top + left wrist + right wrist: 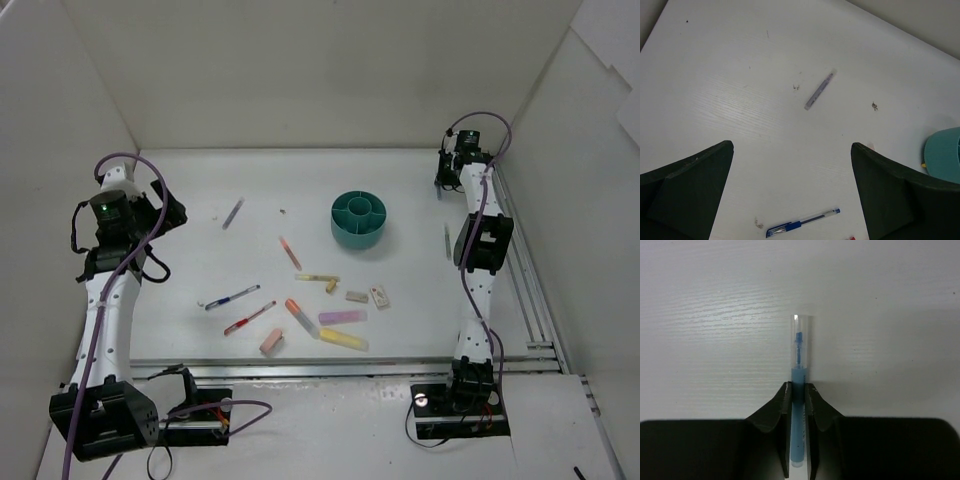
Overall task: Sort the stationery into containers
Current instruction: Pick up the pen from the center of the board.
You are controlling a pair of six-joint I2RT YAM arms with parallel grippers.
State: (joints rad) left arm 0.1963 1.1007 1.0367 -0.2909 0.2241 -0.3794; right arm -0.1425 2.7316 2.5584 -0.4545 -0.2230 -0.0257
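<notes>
Clamping a blue pen [799,367], the right gripper [798,395] partly hides its barrel.

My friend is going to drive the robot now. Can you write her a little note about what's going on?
Left gripper: open and empty, above the table, with the grey pen ahead of it.
Right gripper: shut on a light-blue pen, to the right of the teal cup.
Done: nothing can be seen in the cup.
Left: drop in the held pen, then the pens, highlighters and erasers on the table, such as the pink eraser and purple highlighter.
</notes>
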